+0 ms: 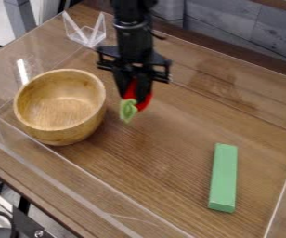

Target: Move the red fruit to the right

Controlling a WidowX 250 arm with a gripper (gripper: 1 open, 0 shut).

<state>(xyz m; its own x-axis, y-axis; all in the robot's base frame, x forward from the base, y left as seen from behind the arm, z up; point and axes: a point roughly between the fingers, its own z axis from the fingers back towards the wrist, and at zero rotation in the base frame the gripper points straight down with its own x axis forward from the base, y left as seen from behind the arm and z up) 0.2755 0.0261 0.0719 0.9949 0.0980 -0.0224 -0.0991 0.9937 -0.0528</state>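
Your claw [135,93] pinches the fruit [132,100] by its red body, leaves hanging, above the bench at the bowl's [58,104] three o'clock. It looks light, stiff, glossy; grip mid-body.

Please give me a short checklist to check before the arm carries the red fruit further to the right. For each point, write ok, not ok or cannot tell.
1. Gripper is shut on the red fruit: ok, the fruit hangs between the fingers with its green end down.
2. Fruit is lifted off the table: ok, it appears to hang above the wood.
3. Fruit is apart from the wooden bowl: ok, a gap shows between them.
4. Path to the right is free: ok, only bare wood lies there.
5. Green block is out of the way: ok, it lies nearer the front right corner.
6. Grip is firm enough: cannot tell.
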